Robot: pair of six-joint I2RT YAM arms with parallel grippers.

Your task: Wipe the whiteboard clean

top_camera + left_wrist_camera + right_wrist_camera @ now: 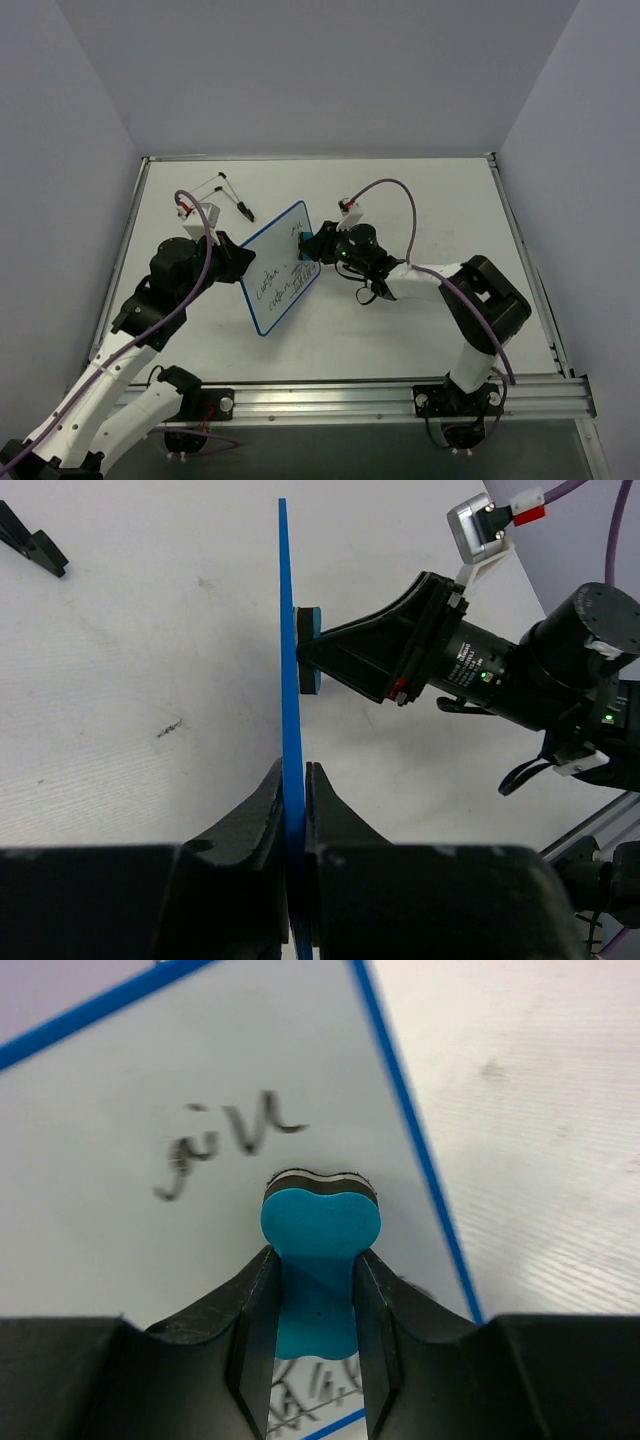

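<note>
Left gripper [295,780] clamps whiteboard [272,258] rim, left of midway between table [400,335] side edges.
Right gripper [315,1295] pinches blue eraser [320,1222] against board's written face.

whiteboard [110,1070] — black scrawl [232,1140], "curtain" legible twice

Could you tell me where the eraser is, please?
Right wrist view: the eraser, clamped in the right gripper, presses against the whiteboard near its blue edge.
</note>
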